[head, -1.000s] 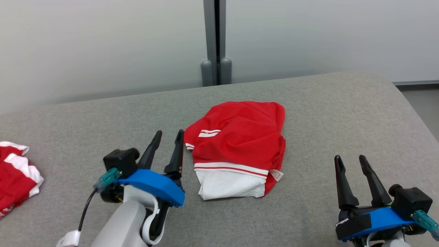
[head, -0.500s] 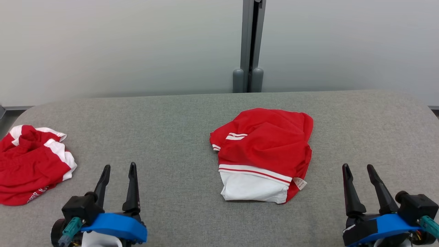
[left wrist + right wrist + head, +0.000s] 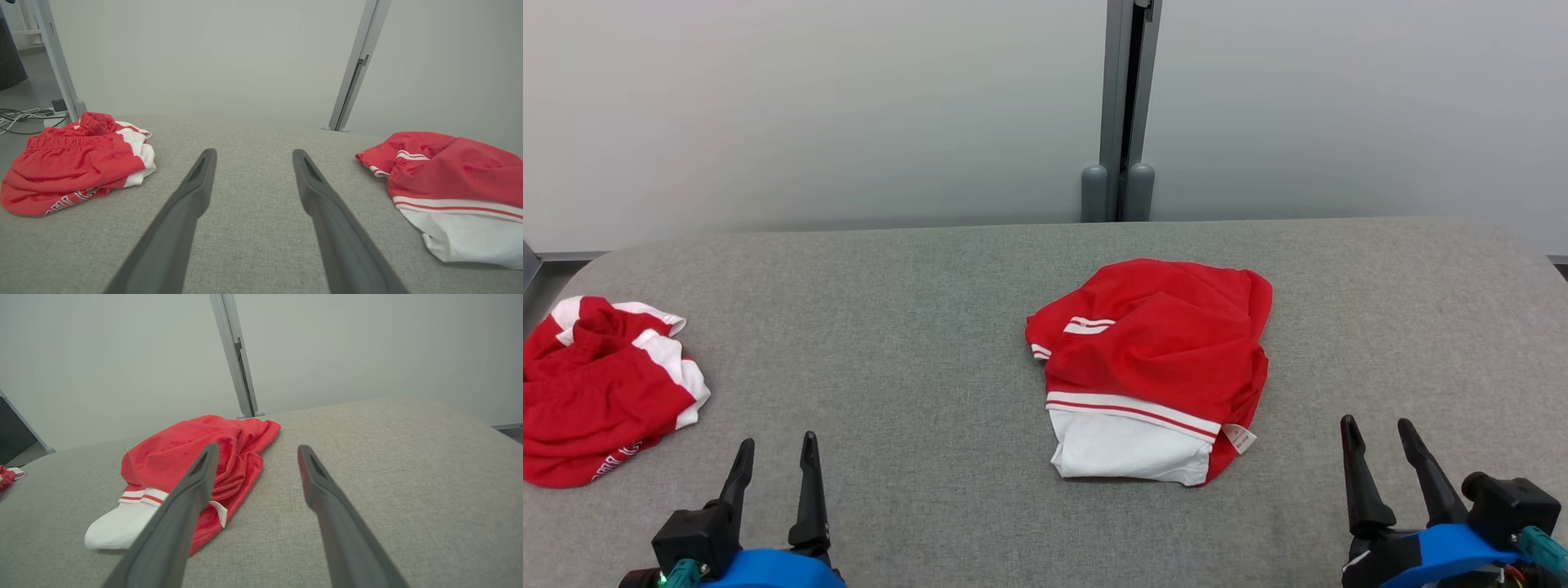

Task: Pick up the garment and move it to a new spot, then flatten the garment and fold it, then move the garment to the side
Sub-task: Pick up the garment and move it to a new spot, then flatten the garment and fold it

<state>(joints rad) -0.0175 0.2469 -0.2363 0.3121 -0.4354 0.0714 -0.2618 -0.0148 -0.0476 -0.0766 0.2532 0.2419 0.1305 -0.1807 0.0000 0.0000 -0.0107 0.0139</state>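
Rumpled garment [image 3: 1152,367] on grey surface [image 3: 915,327]. Left gripper [image 3: 777,441] well left of it, right gripper [image 3: 1376,423] nearer on right; both jaws apart, empty. Left wrist view: crumpled shorts [image 3: 77,163] far left, floor cables [image 3: 24,115] beyond.

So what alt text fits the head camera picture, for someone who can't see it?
A rumpled red and white fabric garment lies in the middle of a grey cloth-covered table, with a crumpled red and white garment at its left edge. The robot's dark left gripper and right gripper rest open and empty at the bottom corners.
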